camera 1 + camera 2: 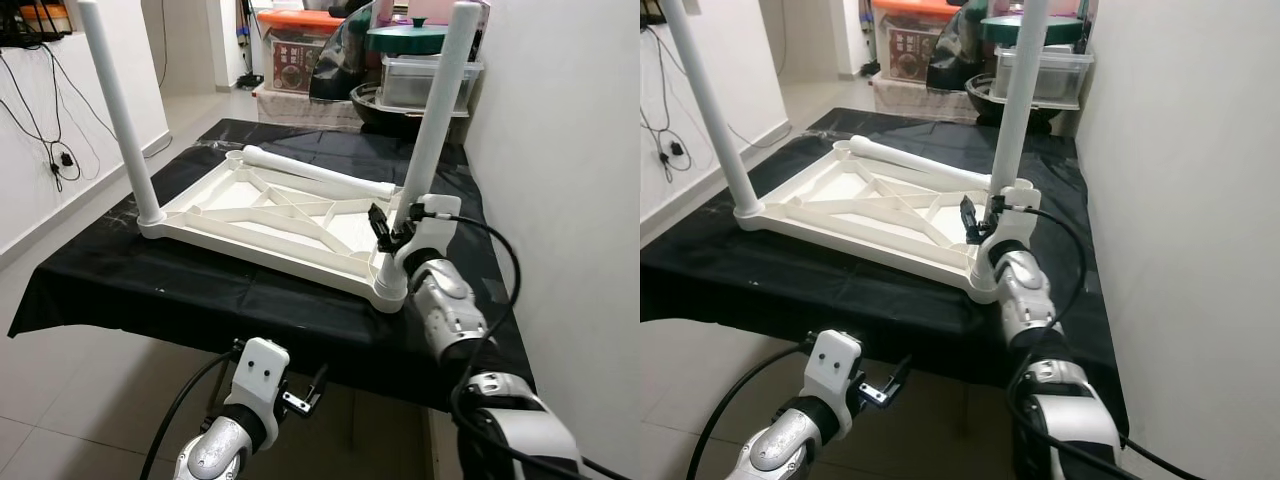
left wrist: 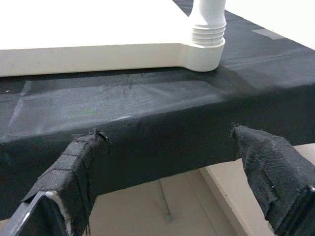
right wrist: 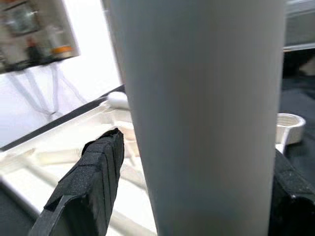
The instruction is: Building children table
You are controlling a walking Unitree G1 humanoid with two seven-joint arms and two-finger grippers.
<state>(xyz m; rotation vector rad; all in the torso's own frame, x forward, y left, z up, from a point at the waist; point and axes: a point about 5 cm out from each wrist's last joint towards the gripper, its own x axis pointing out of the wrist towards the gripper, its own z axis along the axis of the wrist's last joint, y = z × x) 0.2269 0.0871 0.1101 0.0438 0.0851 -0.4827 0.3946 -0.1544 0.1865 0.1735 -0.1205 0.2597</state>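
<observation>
Left gripper (image 1: 300,395) hangs nearest the camera, below the front edge of the black-covered table (image 1: 120,285), fingers spread apart with nothing between them. White tabletop (image 1: 270,215) lies upside down on the cloth, just above and beyond it. Two legs stand upright in the near corners: left leg (image 1: 120,115) and right leg (image 1: 437,115). Right gripper (image 1: 392,232) sits low on the right leg, fingers (image 3: 86,184) straddling it; actual contact not discernible. A loose leg (image 1: 315,172) lies flat across the far side.
</observation>
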